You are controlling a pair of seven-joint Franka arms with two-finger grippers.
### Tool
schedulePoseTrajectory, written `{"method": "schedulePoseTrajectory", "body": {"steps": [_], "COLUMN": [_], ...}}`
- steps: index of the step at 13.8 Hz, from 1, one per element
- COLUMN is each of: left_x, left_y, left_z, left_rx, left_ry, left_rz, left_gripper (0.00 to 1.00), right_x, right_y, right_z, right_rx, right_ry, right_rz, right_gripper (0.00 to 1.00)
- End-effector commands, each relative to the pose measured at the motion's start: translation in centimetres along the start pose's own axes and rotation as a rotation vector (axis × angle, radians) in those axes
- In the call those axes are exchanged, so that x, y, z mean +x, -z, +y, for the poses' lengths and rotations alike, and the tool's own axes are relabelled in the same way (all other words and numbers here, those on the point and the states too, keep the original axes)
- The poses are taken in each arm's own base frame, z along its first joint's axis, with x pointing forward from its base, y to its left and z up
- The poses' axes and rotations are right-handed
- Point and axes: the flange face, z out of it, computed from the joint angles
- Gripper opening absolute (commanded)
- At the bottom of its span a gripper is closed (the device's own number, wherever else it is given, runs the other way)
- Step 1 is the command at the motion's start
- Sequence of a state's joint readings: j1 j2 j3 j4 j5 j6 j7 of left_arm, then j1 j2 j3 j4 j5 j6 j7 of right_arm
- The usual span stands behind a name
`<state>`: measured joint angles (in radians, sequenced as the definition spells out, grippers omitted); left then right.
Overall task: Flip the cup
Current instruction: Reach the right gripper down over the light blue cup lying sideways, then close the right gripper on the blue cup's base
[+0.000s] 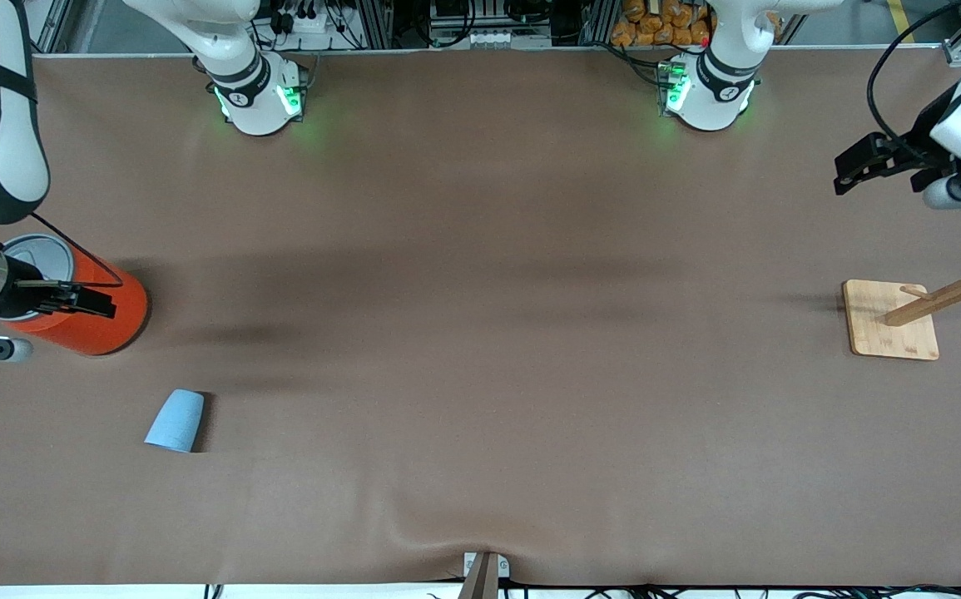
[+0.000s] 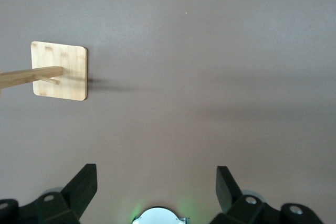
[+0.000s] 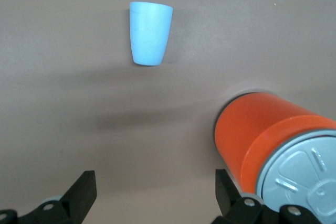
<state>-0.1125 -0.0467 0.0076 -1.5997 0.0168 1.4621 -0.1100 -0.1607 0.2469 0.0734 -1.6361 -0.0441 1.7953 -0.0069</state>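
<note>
Lying on its side on the brown table [image 1: 480,333], the cup [image 1: 175,421] sits toward the right arm's end, nearer the front camera than the orange can [image 1: 97,320]. It is light blue, tapered, no handle. In the right wrist view the cup [image 3: 150,32] lies free, well apart from the can [image 3: 268,145], nothing touching it.

The can is upright, grey lid [image 3: 302,169] on top, much bigger than the cup.

Right gripper [image 1: 85,301] hangs over the can at the table's edge, fingers spread wide, holding nothing. Both black fingertips [image 3: 84,190] show in its wrist view with bare table between them; the one beside the can shows no clear contact with it.

Left gripper [image 1: 850,170] hangs in the air at the left arm's end of the table, over bare table just beside the wooden rack [image 1: 958,291]. Its fingers [image 2: 86,182] are likewise spread wide and empty.

The rack has a square bamboo base [image 1: 890,320] flat on the table and a post with side pegs rising from it, leaning in the front view. In the left wrist view the base [image 2: 71,72] and post are seen from above, apart from the gripper.

A fold in the table cover runs up from the middle of the edge nearest the front camera.
</note>
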Motion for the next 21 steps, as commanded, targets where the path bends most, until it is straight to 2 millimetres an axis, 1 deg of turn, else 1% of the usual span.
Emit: {"method": "schedulePoseTrajectory", "body": {"steps": [1, 3, 6, 7, 8, 9, 13, 16, 18, 19, 21], "left_x": [1.2, 2.3, 3.4, 3.7, 3.8, 4.1, 4.6, 4.8, 5.0, 5.0, 5.0], "left_y": [-1.6, -3.2, -5.4, -6.0, -6.1, -6.6, -7.6, -7.9, -7.6, -7.3, -7.2], "left_z": [0.4, 1.0, 2.5, 2.8, 2.9, 3.0, 3.1, 3.2, 4.0, 4.0, 3.8], "left_rx": [0.015, 0.011, 0.019, 0.019, 0.021, 0.02, 0.019, 0.021, 0.022, 0.02, 0.019], "left_ry": [-0.03, -0.035, -0.045, -0.051, -0.049, -0.051, -0.05, -0.05, -0.062, -0.062, -0.059], "left_rz": [-0.044, -0.072, -0.114, -0.126, -0.128, -0.137, -0.153, -0.157, -0.149, -0.142, -0.14], "left_gripper": [1.0, 1.0, 1.0, 1.0, 1.0, 1.0, 1.0, 1.0, 1.0, 1.0, 1.0], "right_x": [-0.1, 0.4, 2.1, 2.6, 3.1, 3.6, 5.3, 6.5, 7.0, 7.2, 7.5], "right_y": [-1.9, -4.4, -7.9, -9.6, -10.8, -12.1, -16.5, -19.7, -21.7, -22.4, -23.7], "right_z": [-0.3, -0.2, -0.1, -0.1, -0.1, -0.2, -0.3, -1.0, -1.3, -1.5, -1.9], "right_rx": [-0.006, -0.003, 0.005, 0.008, 0.01, 0.013, 0.023, 0.03, 0.03, 0.03, 0.031], "right_ry": [-0.011, -0.014, -0.015, -0.014, -0.015, -0.013, -0.013, -0.002, 0.016, 0.021, 0.028], "right_rz": [0.031, 0.054, 0.076, 0.078, 0.092, 0.1, 0.147, 0.199, 0.231, 0.245, 0.27], "right_gripper": [1.0, 1.0, 1.0, 1.0, 1.0, 1.0, 1.0, 1.0, 1.0, 1.0, 1.0]}}
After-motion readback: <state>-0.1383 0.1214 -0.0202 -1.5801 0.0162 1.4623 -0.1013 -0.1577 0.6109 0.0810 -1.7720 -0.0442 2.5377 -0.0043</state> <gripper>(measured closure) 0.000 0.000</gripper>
